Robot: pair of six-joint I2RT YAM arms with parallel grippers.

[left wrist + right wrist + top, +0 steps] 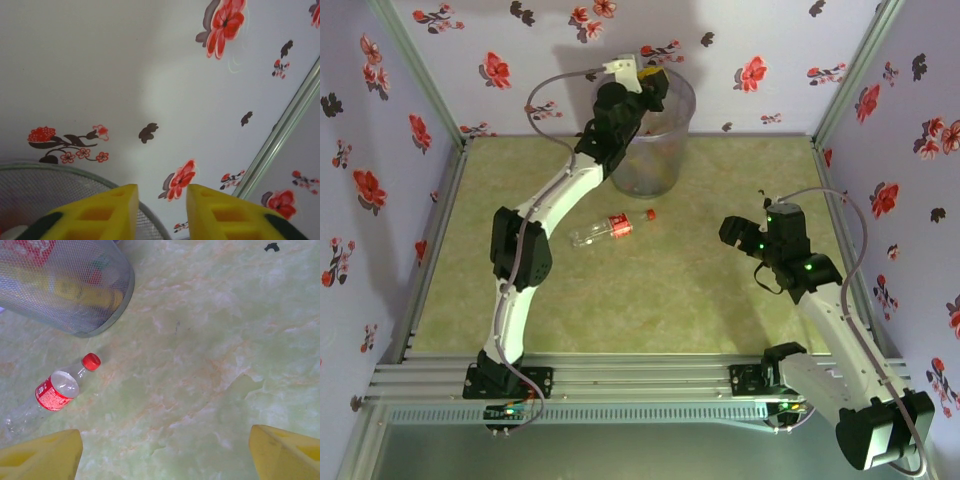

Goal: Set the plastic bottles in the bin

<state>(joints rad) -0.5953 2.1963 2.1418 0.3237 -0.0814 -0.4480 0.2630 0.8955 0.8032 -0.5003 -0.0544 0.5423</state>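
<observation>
now 1 plastic bottle [602, 231] lies on table [670, 295] near bin [665, 150].

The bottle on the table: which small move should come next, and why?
Probably the right gripper should shift toward the bottle and lower over it. Its jaws are open and empty, and the bottle lies alone on the table. The left gripper is up at the bin.

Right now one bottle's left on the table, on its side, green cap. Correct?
No: the cap is red, not green, as the right wrist view shows. One bottle does lie on the table, on its side.
</observation>
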